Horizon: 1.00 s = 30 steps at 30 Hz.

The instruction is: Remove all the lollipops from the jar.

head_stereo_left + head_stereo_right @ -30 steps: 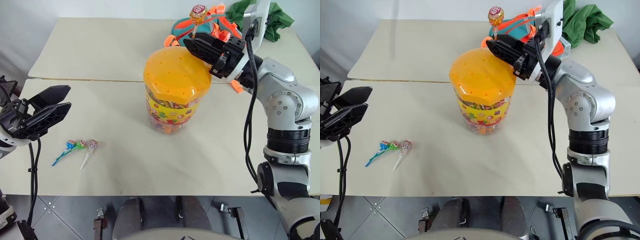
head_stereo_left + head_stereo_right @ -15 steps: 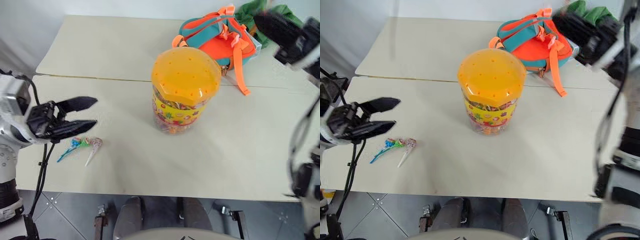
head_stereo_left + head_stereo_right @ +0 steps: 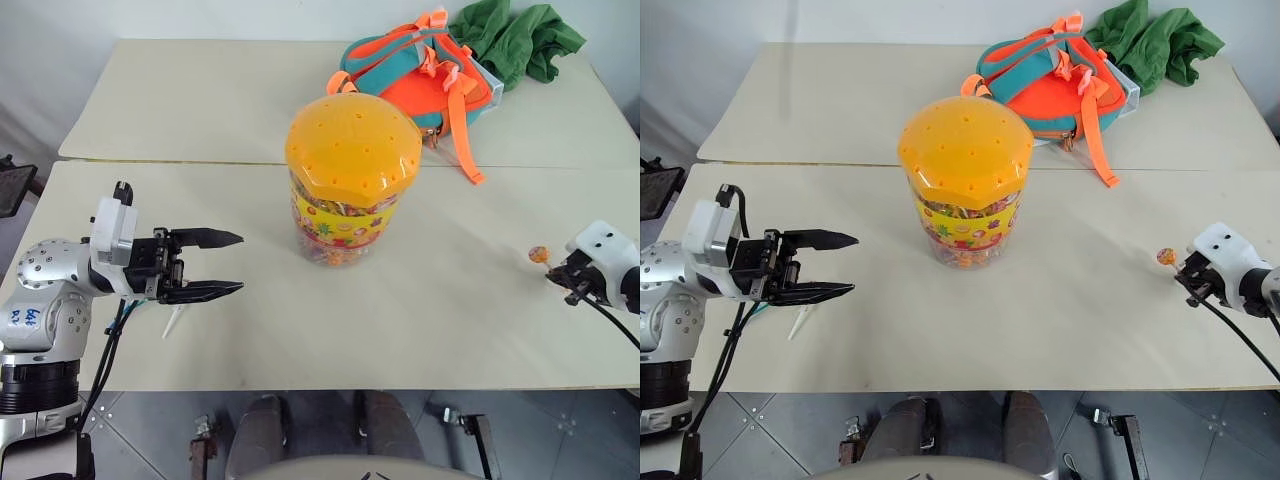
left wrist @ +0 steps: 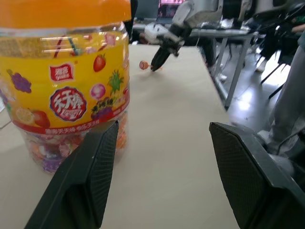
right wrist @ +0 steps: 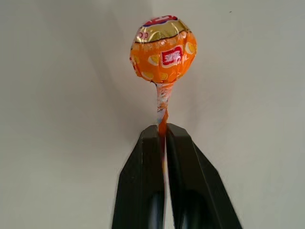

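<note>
While the jar point(image 3: 352, 180) stands near the middle of the tabletop point(image 3: 440, 310) with its domed orange lid on, the step in hand looks like setting down the orange lollipop point(image 5: 163, 49) — the right gripper point(image 5: 163, 143) holds it low over the tabletop's right edge, well apart from the jar. Its two black fingers point(image 5: 143, 181) are pinched together on the thin stick just under the wrapped head, and the head points away from the gripper toward the jar side. Whether the candy already touches the surface cannot be told. The next move, as a judgement, calls for letting the fingers part so the lollipop drops flat onto the tabletop, then drawing the arm clear without dragging the stick along. The left gripper point(image 3: 215, 265) hangs level over the tabletop's left part, its fingers spread wide apart and pointing at the jar — it holds nothing and touches nothing. Just beneath and behind it, near the left edge, a pale lollipop stick point(image 3: 172, 322) peeks out; the rest of that spot is hidden by the arm. An orange-and-teal backpack point(image 3: 425, 70) and a green cloth point(image 3: 515, 40) lie toward the far right corner.
</note>
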Each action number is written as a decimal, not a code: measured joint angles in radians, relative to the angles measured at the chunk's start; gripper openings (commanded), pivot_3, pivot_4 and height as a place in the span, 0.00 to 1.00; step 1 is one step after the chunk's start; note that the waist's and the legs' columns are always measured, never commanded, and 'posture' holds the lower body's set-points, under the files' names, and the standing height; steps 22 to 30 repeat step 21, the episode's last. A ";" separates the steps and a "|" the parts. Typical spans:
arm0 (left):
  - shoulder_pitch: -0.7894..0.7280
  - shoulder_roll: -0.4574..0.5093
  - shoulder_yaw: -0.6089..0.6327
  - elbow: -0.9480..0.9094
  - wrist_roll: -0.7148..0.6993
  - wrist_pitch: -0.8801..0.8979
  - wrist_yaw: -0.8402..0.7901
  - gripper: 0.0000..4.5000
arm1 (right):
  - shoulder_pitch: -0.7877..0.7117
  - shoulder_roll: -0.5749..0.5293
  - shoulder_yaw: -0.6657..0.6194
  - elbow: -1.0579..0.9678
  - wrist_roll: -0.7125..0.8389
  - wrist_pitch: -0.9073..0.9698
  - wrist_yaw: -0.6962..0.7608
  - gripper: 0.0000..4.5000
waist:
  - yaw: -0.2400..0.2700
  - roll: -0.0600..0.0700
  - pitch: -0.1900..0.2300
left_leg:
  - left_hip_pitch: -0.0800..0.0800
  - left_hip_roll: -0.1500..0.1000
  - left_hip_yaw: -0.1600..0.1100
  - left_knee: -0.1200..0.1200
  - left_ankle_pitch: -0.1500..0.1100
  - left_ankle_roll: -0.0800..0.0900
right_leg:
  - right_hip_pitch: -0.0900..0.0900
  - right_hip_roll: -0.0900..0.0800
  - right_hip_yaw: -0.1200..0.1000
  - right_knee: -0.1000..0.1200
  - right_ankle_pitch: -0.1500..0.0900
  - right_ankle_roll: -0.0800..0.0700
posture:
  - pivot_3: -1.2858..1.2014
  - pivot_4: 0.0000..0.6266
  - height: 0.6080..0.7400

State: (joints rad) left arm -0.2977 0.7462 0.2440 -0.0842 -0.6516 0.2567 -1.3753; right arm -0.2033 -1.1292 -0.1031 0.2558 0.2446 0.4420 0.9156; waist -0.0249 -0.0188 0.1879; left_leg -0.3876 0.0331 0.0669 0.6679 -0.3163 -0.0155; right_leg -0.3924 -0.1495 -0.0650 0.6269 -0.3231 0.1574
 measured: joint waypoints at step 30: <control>0.359 -0.062 0.206 -0.085 0.201 -0.071 0.480 0.72 | -0.010 0.418 -0.021 -0.322 0.275 -0.492 0.445 0.99 | 0.031 -0.001 0.000 | -0.001 0.000 -0.003 0.003 -0.001 0.001 | 0.002 -0.001 -0.001 -0.001 0.003 0.001 | 0.52 0.24 1.00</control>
